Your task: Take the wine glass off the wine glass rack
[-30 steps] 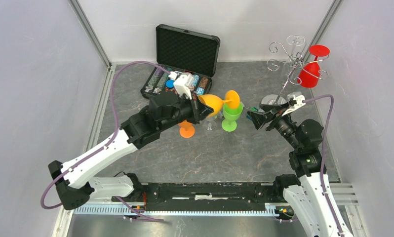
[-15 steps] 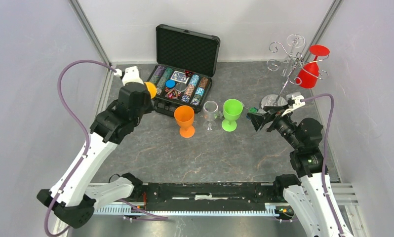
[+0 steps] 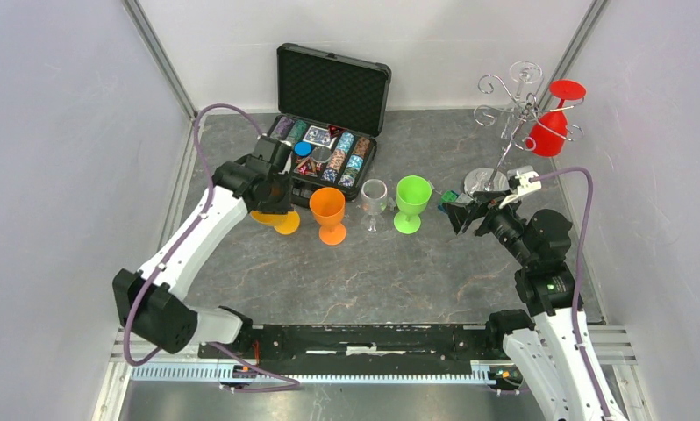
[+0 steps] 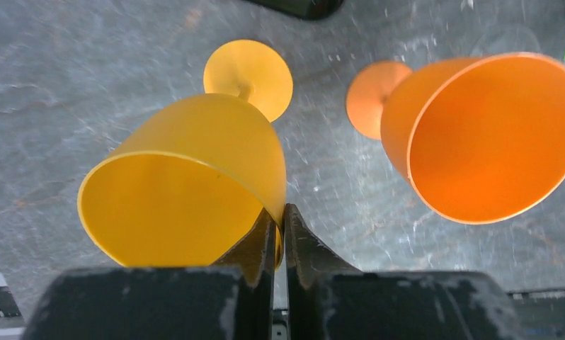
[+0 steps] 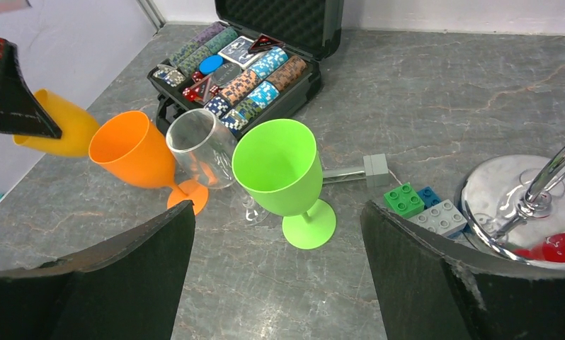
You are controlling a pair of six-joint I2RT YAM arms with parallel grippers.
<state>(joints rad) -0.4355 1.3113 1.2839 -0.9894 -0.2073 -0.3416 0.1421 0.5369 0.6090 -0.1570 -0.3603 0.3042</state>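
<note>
Left fingers point(image 4: 260, 249) pinching yellow glass point(image 4: 195, 138) rim, wrist angled down, right fingers point(image 5: 117, 280) spread wide, facing green glass point(image 5: 276, 170)

Grey stone-patterned surface point(image 3: 373, 272). At the back I see a black case point(image 3: 333, 88), lid upright, foam-lined. Its tray holds rows of striped chips point(image 5: 255, 78), a blue disc point(image 5: 210, 64) and red dice point(image 5: 195, 91). Right of middle: green brick point(image 5: 403, 198), blue brick point(image 5: 428, 195) and grey brick point(image 5: 444, 216) touching; a grey bar piece point(image 5: 375, 168) just beside them.
</note>
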